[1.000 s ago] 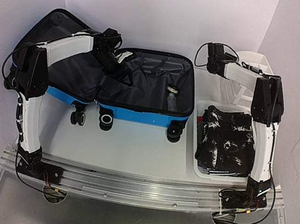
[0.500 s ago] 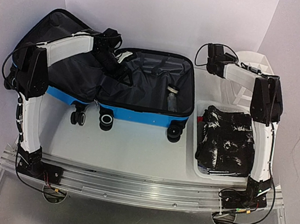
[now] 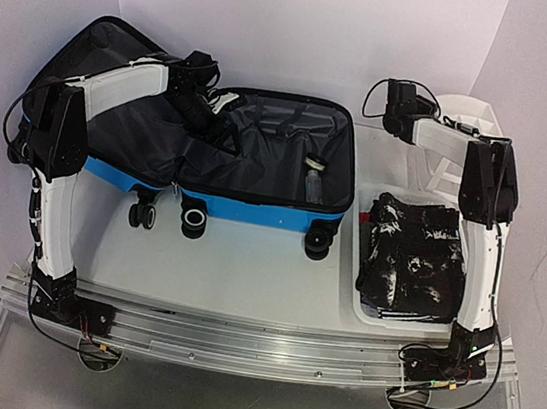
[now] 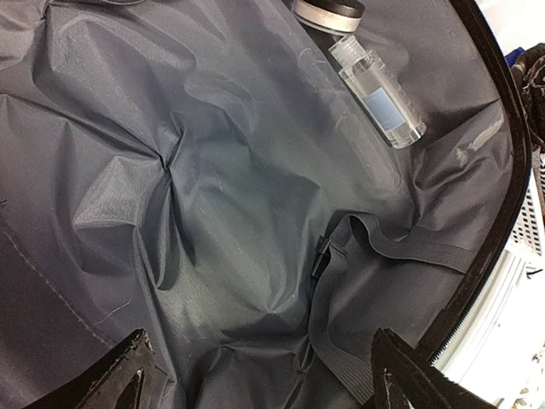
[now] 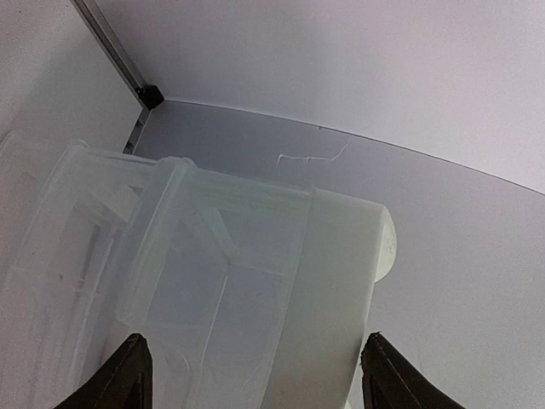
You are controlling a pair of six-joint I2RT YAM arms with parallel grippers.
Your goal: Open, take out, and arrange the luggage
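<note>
Blue hard-shell suitcase (image 3: 252, 211) lies open on the white worktop (image 3: 244, 271), left of centre in the top view. Its lid (image 3: 90, 64) leans toward the upper left. At the right end of its dark grey fabric lining (image 4: 213, 196) lie a clear plastic bottle (image 4: 379, 98) with a pale label and, just beside it, a dark jar with a beige lid (image 4: 328, 10). A grey elastic strap (image 4: 375, 251) crosses the lining. My left gripper (image 4: 268, 379) hovers inside the base, fingers spread and empty. Right of the suitcase sits a white mesh plastic basket (image 3: 394, 322) holding folded black-and-white clothing (image 3: 410, 253). My right gripper (image 5: 255, 371), likewise spread and empty, hangs over the white plastic drawer organizer (image 5: 255, 256) at the upper right.
</note>
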